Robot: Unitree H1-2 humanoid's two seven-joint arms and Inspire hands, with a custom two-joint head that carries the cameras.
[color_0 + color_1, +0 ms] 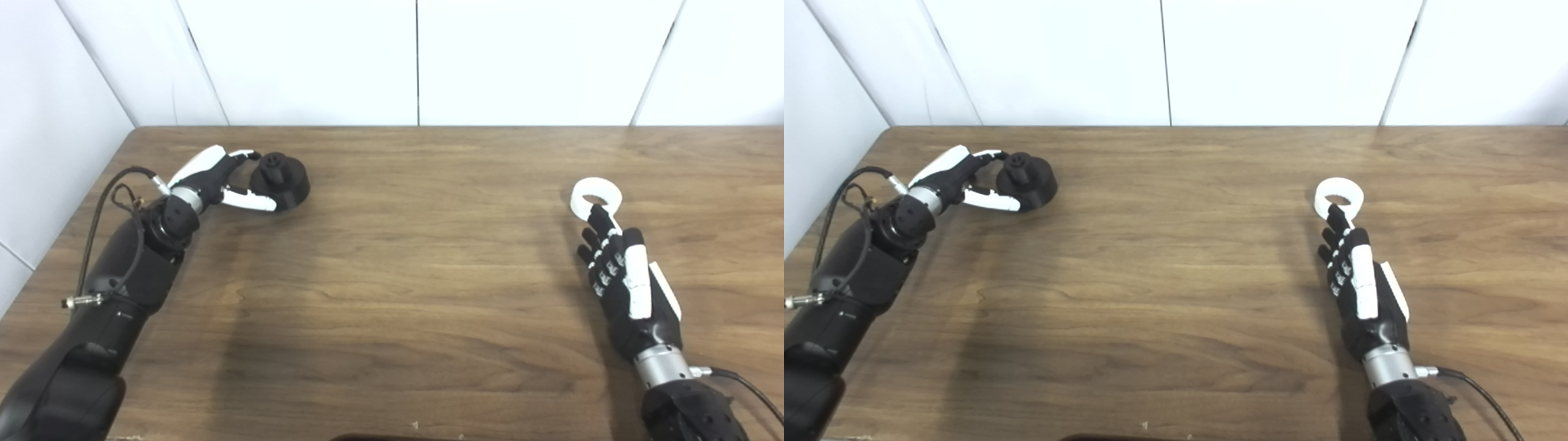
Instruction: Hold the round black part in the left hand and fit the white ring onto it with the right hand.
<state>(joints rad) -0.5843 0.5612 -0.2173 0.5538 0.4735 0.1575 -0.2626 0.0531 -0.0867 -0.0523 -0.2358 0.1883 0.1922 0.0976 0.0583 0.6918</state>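
The round black part [283, 176], a short cylinder with a knob on top, rests on the wooden table [416, 263] at the far left. My left hand [214, 177] lies beside it, open, with the thumb and fingers curved around its left edge; whether they touch it is unclear. The white ring [597, 185] lies flat on the table at the right. My right hand [625, 275] is stretched out open just in front of it, and one black fingertip reaches over the ring's near rim. Neither hand holds anything.
White wall panels [416, 61] close off the table's far edge and left side. A loose cable [116, 190] loops from the left forearm, and another cable [747, 386] trails from the right wrist.
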